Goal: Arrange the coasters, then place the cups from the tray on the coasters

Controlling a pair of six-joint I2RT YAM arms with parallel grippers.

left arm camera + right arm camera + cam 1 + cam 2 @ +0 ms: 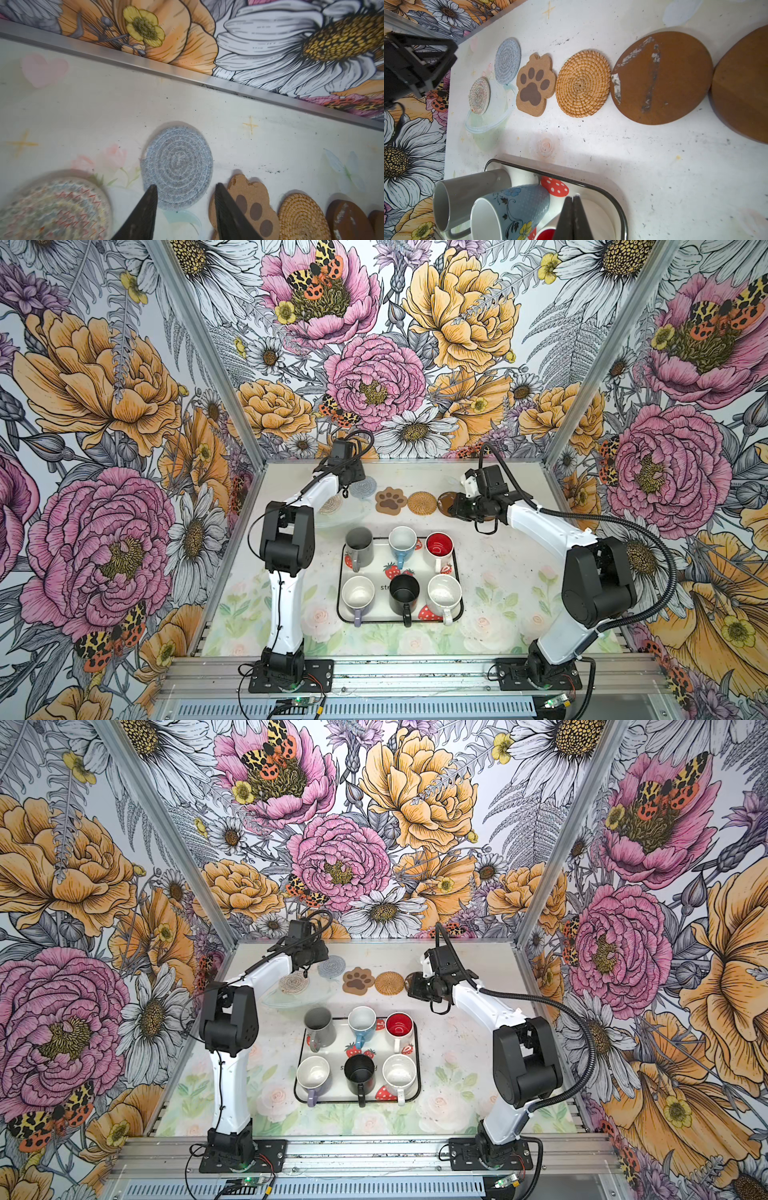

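Note:
Along the back of the table lie the coasters in a row: a multicoloured woven round (pixel 330 504), a grey-white woven round (pixel 363 487), a tan paw (pixel 390 500), a rattan round (pixel 422 503) and a dark brown round (pixel 662 76), with a second brown round (pixel 747 87) beside it. My left gripper (pixel 185 187) hangs open over the grey-white coaster's (pixel 176 164) near edge, holding nothing. My right gripper (pixel 572 197) is shut and empty, above the brown coasters in both top views. The tray (pixel 376 572) holds the grey (pixel 359 547), light blue (pixel 402 543), red-inside (pixel 439 547), lavender (pixel 358 593), black (pixel 404 593) and speckled (pixel 444 593) cups.
A metal rail (pixel 187 76) and the flowered back wall close off the table just behind the coaster row. A clear glassy oval (pixel 488 120) lies partly under the multicoloured coaster. Side walls stand on both sides of the table.

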